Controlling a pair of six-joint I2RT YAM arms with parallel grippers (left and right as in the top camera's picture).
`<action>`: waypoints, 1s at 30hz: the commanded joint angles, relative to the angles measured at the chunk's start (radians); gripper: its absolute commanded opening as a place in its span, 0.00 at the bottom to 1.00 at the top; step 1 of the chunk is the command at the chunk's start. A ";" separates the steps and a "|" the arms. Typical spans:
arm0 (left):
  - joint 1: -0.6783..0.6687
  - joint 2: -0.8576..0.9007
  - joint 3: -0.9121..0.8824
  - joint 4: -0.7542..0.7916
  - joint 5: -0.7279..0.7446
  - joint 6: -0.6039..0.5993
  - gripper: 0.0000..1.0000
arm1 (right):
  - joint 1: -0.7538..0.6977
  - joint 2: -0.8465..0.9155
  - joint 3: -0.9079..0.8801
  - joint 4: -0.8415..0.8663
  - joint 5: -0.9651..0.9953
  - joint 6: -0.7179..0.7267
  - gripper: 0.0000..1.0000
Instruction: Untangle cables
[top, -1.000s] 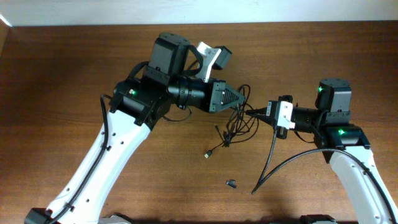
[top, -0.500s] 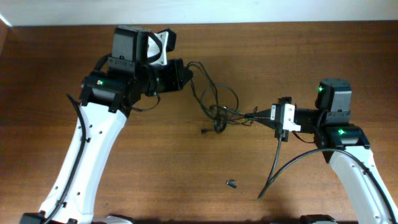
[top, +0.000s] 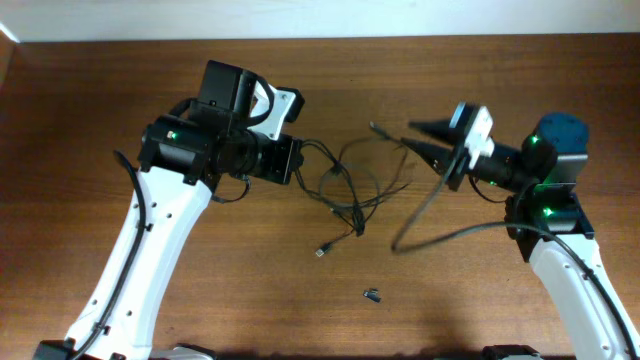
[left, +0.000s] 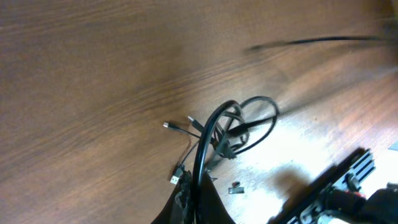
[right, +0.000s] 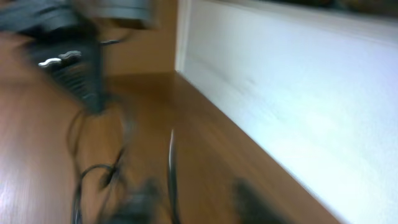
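two robot arms over a brown wooden table, with a loose tangle of thin black cables lying on the wood between them, nearer the left arm. seen from overhead, the left gripper points sideways toward the tangle, its fingers closed together on one strand, which runs straight from the fingertips into the loops. the left wrist camera shows the same grip: a strand rises from between the pressed fingers at the bottom edge and curves up into the knot of cables, where several loops overlap. a metal-tipped plug trails out of the bundle toward the near edge of the table and lies flat on the wood, apart from both arms. a small dark piece sits alone, closer to the near edge than the plug, touching nothing. the right gripper hangs to the right of the tangle, tips aimed at it, with one loose strand end just beside them; its fingers are apart, though the right wrist view is blurred. a thick black cable belonging to the right arm loops down beside the pile. a white wall borders the table's far edge.
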 joint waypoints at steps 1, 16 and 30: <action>0.001 -0.002 0.009 0.003 -0.010 0.058 0.00 | 0.005 0.001 0.009 -0.018 0.223 0.217 0.99; 0.000 -0.002 0.009 0.104 0.173 0.062 0.00 | 0.006 0.003 0.009 -0.303 -0.042 0.112 0.99; -0.100 -0.002 0.009 0.237 0.202 0.076 0.00 | 0.006 0.073 0.009 -0.364 0.026 0.814 0.62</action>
